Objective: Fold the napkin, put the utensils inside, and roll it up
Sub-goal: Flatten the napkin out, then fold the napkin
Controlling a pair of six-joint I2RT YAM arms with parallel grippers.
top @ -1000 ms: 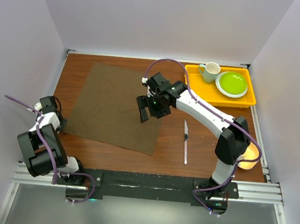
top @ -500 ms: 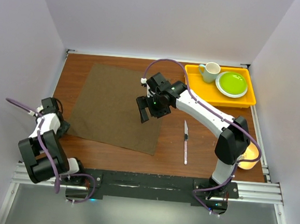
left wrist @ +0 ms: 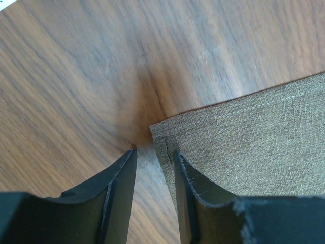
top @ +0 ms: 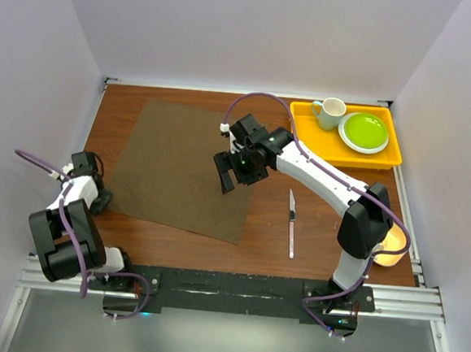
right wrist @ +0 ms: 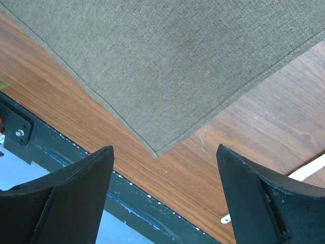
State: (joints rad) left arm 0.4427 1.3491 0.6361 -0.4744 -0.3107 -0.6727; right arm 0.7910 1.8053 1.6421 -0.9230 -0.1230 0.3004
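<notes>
Two hands were spread. The left hand was low at the napkin's near left corner, the hem running into the narrow gap between its fingers, with nothing pinched. The right hand hung wide open above the cloth's right edge. The knife lay apart on bare tabletop, right of the napkin, with free wood around it.

Napkin of coarse woven brown cloth, matt, with a stitched hem, table of smooth wood with fine grain and a soft sheen, knife of shiny metal, glossy yellow plastic tray, glossy green plate, smooth pale mug
</notes>
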